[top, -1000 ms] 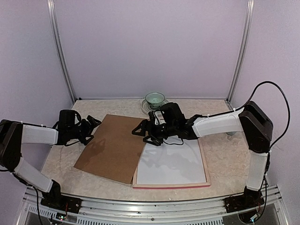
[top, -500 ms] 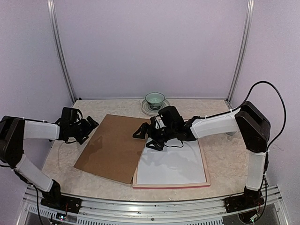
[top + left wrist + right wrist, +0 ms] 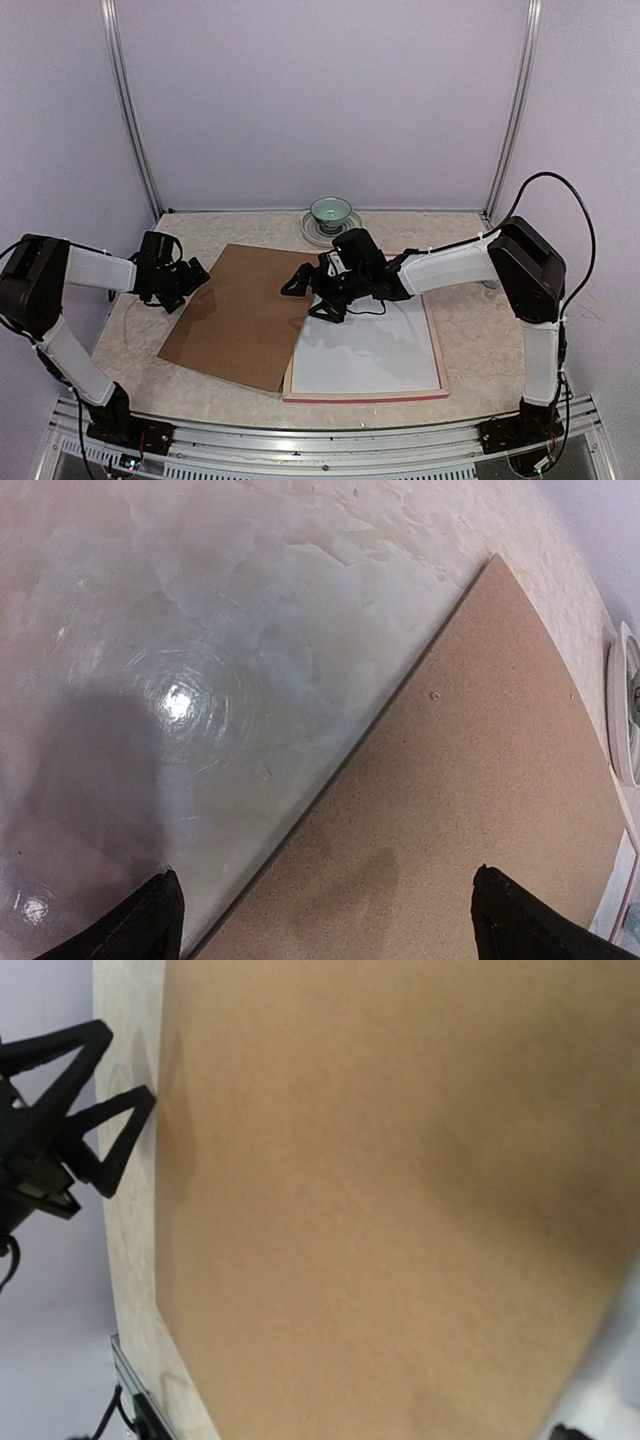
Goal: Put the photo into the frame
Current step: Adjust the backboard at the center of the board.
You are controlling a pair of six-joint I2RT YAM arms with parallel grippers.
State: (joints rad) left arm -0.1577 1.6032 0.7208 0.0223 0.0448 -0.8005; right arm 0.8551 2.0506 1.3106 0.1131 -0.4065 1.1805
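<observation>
Brown backing board [image 3: 240,315] | just beside frame [image 3: 365,397] | white sheet [image 3: 365,355] inside

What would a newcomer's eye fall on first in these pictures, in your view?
Probably the large brown board lying flat left of centre, beside the pink-edged frame with a white sheet in it at front right. Both open grippers flank the board: the left gripper at its left edge, the right gripper above its right edge.

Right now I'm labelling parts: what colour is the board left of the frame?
Plain brown; the board shows best in the right wrist view.
</observation>
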